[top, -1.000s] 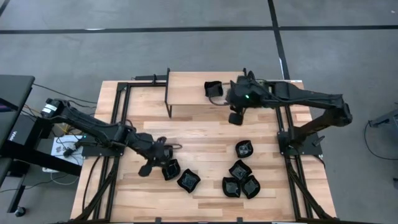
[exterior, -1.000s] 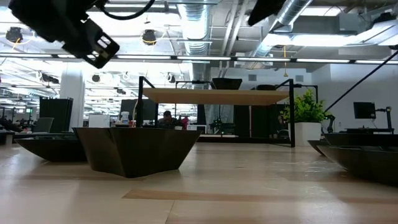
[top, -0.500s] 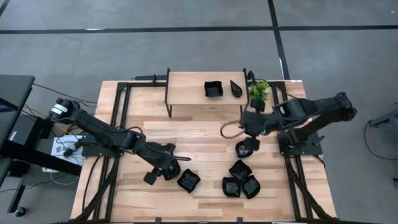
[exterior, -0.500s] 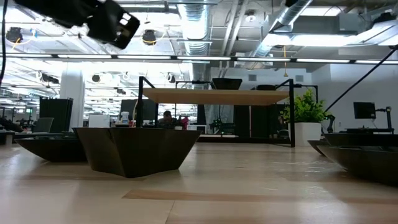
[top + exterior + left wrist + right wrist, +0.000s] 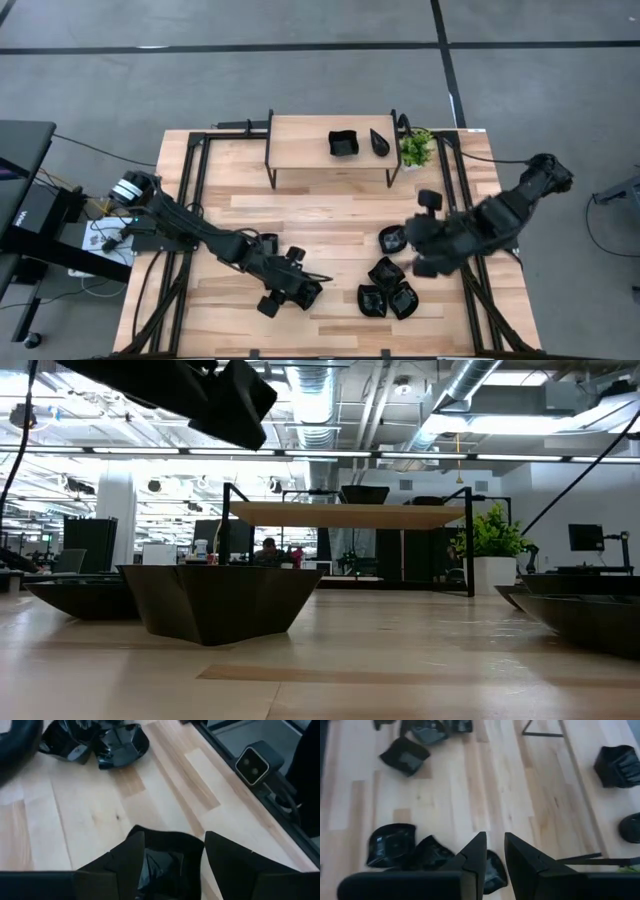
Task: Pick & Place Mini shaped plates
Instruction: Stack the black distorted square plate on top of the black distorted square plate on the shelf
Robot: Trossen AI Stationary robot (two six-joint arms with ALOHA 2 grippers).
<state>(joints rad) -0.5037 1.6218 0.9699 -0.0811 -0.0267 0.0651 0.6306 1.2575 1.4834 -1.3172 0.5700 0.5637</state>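
Looking over the whole table (image 5: 330,215) first: the shelf (image 5: 300,135) is at the far edge, with 2 plates already on it, a square plate (image 5: 343,144) and a teardrop plate (image 5: 380,142), and a small plant (image 5: 417,148) just to their right.

My left gripper (image 5: 172,837) is at the near side, left of centre. Its fingers are about half open and straddle a faceted plate (image 5: 160,865); I judge it's not gripped yet.

My right gripper (image 5: 493,840) hangs over the right-side cluster of plates (image 5: 385,272), fingers w/ only a narrow gap, holding nothing.

Risks:
- The plates are glossy w/ sloped walls, so if I close off-centre the rim could squirt out or the plate could tip.
- The right-side cluster is packed touching, so coming down w/ that narrow gap may shove a neighbour instead of catching a rim.

Look: small, black, shiny, angular dishes of mixed shapes.
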